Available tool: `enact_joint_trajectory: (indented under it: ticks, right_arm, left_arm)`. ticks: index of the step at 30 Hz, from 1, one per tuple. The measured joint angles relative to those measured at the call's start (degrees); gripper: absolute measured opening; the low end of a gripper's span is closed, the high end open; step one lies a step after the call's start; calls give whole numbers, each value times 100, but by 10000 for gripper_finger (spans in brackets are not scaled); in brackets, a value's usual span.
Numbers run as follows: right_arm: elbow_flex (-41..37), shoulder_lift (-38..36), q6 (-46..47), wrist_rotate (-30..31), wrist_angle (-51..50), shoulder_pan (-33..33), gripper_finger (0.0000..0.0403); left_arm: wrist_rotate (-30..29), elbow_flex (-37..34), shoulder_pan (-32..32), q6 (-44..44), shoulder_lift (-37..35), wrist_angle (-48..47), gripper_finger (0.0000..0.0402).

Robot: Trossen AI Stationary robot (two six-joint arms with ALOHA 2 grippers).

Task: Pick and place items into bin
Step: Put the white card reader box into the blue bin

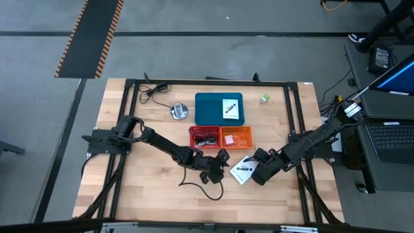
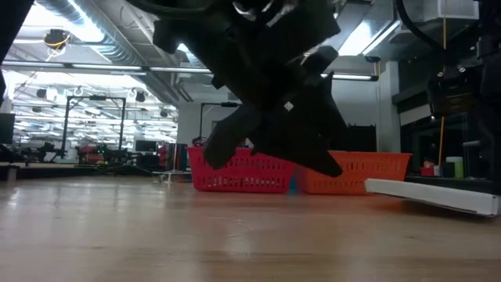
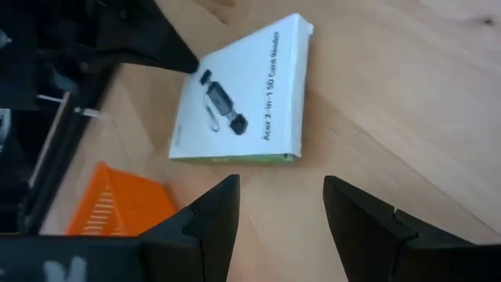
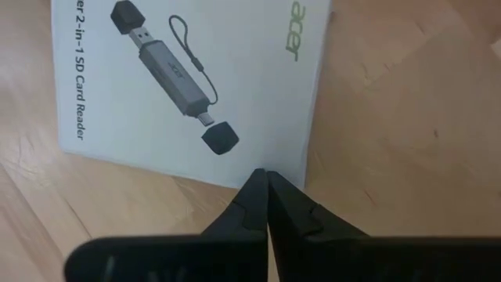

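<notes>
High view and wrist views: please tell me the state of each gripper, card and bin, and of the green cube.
left gripper: jaws open, empty.
right gripper: jaws shut, empty, at the near card's edge.
near card: on the table, outside the bins.
second card: lying on the blue tray.
red bin: holds black cables.
green cube: on the table, outside the bins.

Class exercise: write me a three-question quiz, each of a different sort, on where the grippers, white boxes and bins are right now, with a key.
1. True or false: the right gripper is open.
2. One white box lies on the wood; where is the second white box?
A. on the teal lid
B. in the orange bin
C. in the red bin
3. Fill in: the left gripper is ____.

Key: 1 false; 2 A; 3 open.
</notes>
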Motion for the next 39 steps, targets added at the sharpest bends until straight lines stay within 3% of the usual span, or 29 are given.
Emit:
enact_joint_trajectory:
  ticks: [4, 10, 19, 39]
  right_arm:
    - [0, 3, 27, -8, 4, -2, 0]
    - [-2, 3, 120, -46, 24, -27, 0]
    - [-11, 13, 128, -83, 160, -28, 0]
    - [-20, 21, 274, -113, 337, -33, 0]
  left_arm:
    - [78, 6, -12, 234, 187, 112, 181]
    - [-594, -9, -46, 608, 397, 504, 181]
    - [-140, 0, -44, 643, 401, 832, 181]
    - [-12, 0, 7, 911, 403, 796, 181]
